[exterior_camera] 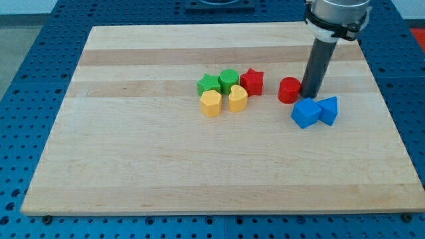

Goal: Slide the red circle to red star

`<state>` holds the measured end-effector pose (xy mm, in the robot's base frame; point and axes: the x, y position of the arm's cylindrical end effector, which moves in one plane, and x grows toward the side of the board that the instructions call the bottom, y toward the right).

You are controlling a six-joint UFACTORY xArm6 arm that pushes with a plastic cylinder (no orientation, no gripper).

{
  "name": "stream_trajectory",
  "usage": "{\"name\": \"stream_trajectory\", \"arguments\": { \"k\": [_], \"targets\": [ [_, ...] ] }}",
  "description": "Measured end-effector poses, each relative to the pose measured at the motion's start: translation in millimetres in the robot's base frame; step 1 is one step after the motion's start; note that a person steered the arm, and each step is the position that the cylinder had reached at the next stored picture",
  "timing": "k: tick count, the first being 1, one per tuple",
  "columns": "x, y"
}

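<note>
The red circle [288, 90] is a short red cylinder lying right of the board's middle. The red star [252, 81] lies a short gap to its left, at the right end of a cluster of blocks. My tip [309, 94] rests on the board touching the red circle's right side. The dark rod rises from it toward the view's top right.
A green cylinder touches the red star's left side, with a green star beyond it. A yellow hexagon [211, 103] and a yellow heart-like block [238, 98] lie just below them. A blue cube [306, 113] and a blue wedge [328, 110] sit just below my tip.
</note>
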<state>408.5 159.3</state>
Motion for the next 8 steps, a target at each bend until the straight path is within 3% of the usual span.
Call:
{"name": "stream_trajectory", "arguments": {
  "k": [8],
  "targets": [
    [-6,-31]
  ]
}}
